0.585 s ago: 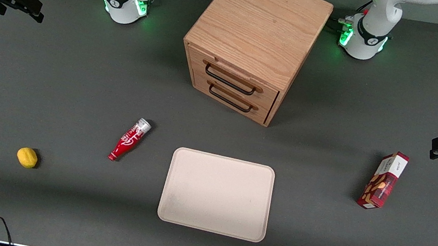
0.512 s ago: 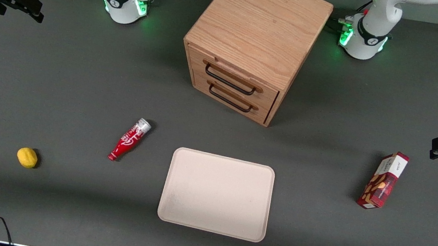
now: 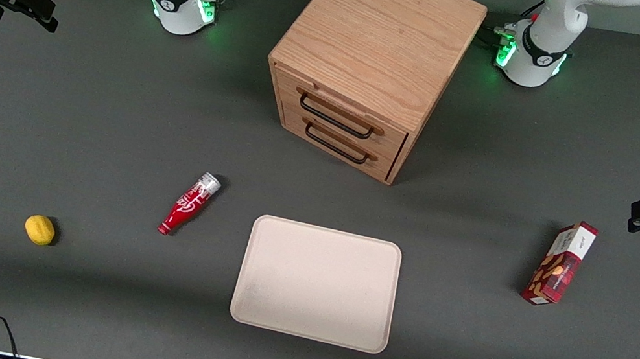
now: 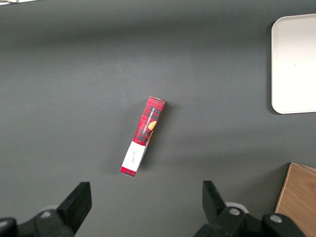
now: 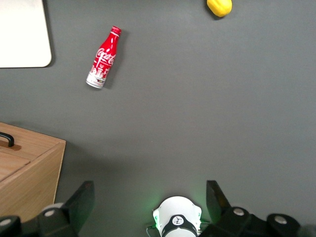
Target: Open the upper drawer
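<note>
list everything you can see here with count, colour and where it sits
cabinet: 1, light oak, mid table, between the arm bases
upper drawer: 1, oak, black handle, shut, above lower drawer
lower drawer: 1, oak, black handle, shut
tray: 1, cream, in front of the cabinet
bottle: 1, red, lying beside the tray
lemon: 1, yellow, toward the working arm's end
snack box: 1, red, toward the parked arm's end
gripper: 1, black, open, high at the working arm's end, holding nothing

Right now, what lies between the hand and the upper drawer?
Only bare grey tabletop, as the front view shows. The open hand hangs at the working arm's end, well away from the upper drawer.
</note>
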Robot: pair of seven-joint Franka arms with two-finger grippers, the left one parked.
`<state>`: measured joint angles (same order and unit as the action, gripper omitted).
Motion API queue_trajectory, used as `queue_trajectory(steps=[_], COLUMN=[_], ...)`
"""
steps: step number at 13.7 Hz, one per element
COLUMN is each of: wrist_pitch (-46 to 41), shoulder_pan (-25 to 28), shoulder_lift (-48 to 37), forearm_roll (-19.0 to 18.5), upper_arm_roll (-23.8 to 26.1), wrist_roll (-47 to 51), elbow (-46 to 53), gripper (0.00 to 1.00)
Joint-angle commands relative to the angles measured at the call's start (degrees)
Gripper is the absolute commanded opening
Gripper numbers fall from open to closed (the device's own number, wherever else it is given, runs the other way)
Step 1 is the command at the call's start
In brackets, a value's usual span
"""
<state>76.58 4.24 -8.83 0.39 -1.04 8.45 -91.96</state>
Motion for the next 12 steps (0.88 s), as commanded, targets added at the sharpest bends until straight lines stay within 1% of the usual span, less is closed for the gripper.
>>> queue_trajectory(steps=[1, 2, 3, 4, 5, 6, 7, 8, 9, 11, 12], wrist_pitch=[-0.9, -0.9, -0.64, -0.38, -0.72, -1.86, -3.09, -3.19, -2.84, -1.7, -1.35], shoulder_pan=[0.59, 0.59, 0.5, 0.42, 0.59, 0.94, 0.77, 0.77, 0.85, 0.86, 0.94], shoulder_lift=[0.57, 0.83, 1.18, 2.66, 4.68, 7.14, 9.25, 10.66, 12.24, 16.63, 19.18], forearm_roll=[1.98, 2.25, 4.08, 8.45, 9.88, 10.51, 10.77, 11.82, 15.57, 24.18, 25.44], upper_arm_roll=[0.78, 2.17, 3.14, 2.89, 3.41, 4.55, 6.47, 7.8, 8.94, 11.23, 13.59], wrist_roll=[-0.98, -0.11, -0.89, -2.46, -6.39, -11.22, -16.14, -22.36, -27.47, -29.45, -30.07], elbow=[3.27, 3.28, 3.1, 3.62, 6.5, 9.49, 11.61, 12.67, 13.03, 13.73, 14.17], gripper=[1.0, 1.0, 1.0, 1.0, 1.0, 1.0, 1.0, 1.0, 1.0, 1.0, 1.0])
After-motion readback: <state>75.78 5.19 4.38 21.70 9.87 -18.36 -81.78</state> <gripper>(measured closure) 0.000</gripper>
